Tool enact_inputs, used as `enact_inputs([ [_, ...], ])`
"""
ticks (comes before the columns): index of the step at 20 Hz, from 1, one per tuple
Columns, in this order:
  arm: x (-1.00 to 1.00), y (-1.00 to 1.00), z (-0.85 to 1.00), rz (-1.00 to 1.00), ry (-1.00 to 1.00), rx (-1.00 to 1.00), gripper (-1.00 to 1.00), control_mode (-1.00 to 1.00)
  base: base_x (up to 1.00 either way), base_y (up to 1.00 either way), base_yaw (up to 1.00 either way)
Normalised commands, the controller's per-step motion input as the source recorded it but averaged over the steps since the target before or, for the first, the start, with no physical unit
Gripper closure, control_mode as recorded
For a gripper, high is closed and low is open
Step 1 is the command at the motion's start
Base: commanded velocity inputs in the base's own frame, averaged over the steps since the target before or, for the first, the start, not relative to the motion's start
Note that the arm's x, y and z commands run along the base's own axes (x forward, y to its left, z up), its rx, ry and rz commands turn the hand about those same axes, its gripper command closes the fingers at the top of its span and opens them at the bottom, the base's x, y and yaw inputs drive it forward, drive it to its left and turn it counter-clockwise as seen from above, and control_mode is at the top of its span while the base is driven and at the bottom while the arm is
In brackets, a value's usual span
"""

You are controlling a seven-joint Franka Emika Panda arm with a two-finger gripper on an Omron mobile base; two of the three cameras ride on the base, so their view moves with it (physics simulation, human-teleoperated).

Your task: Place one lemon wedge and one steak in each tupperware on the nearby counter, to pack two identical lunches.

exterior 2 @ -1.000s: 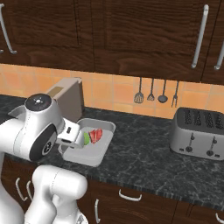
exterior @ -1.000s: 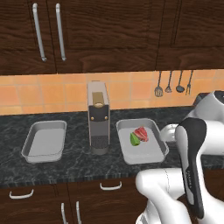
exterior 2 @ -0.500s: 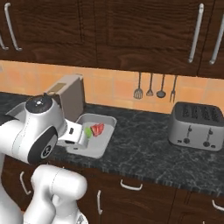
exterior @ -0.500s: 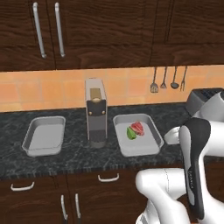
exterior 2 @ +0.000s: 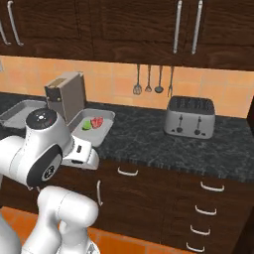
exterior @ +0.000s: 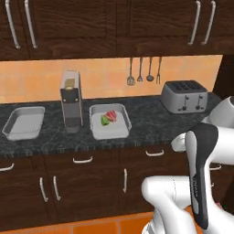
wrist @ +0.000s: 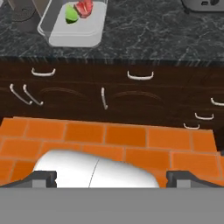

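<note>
The hand (wrist: 111, 177) hangs high over the orange floor tiles (wrist: 109, 138), its two dark tips spread wide apart at the bottom of the hand view and gripping nothing. Ahead and below it, past the dark cabinet doors (wrist: 105, 98), sits the counter (exterior: 146, 114) with one tray (exterior: 109, 121) already carrying a green lemon wedge (exterior: 105, 120) beside a red steak (exterior: 111, 114). The other tray (exterior: 23, 122), looking empty, lies further left beyond the tall box appliance (exterior: 71, 100), long axis running away from the robot, and the robot has moved off to the right, away from the trays.
</note>
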Motion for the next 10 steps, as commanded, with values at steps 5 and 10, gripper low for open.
enact_inputs([
  [5, 0.0, 0.0, 0.0, 0.0, 0.0, 0.0, -1.0, 1.0, -0.52, -1.0, 0.0],
  [10, 0.0, 0.0, 0.0, 0.0, 0.0, 0.0, -1.0, 1.0, -0.42, -1.0, 0.0],
])
